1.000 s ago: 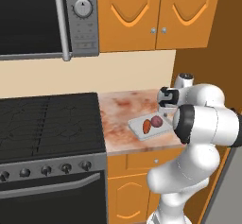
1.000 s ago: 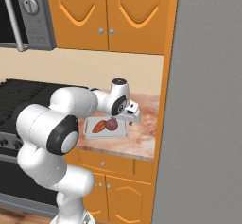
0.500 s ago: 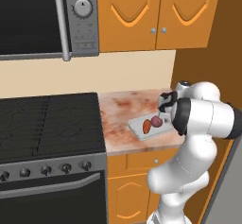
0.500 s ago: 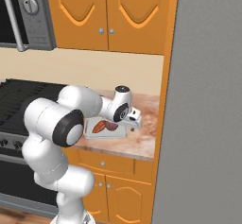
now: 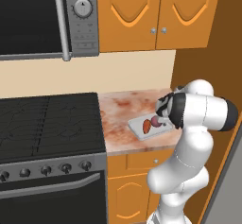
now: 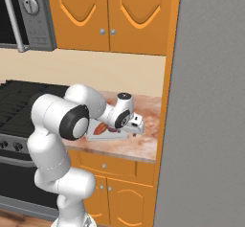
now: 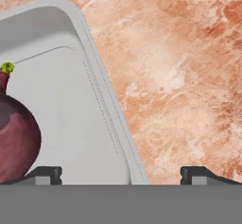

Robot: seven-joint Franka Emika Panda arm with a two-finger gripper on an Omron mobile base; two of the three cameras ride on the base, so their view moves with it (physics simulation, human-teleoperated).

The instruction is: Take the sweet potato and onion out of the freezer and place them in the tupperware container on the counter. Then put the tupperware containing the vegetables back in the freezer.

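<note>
Grey tupperware container on the table, holding onion and sweet potato, looks rigid and light; its rim sits between the spread end effector tips, a good hold.

Counter: we see bare marbled top left of and behind the tupperware container, up to the stove.
Container rim: in the hand view it runs between our gripper tips; the onion crowds one side.
Right flank: the freezer wall stands close.
Overhead: cabinets hang well above.
</note>
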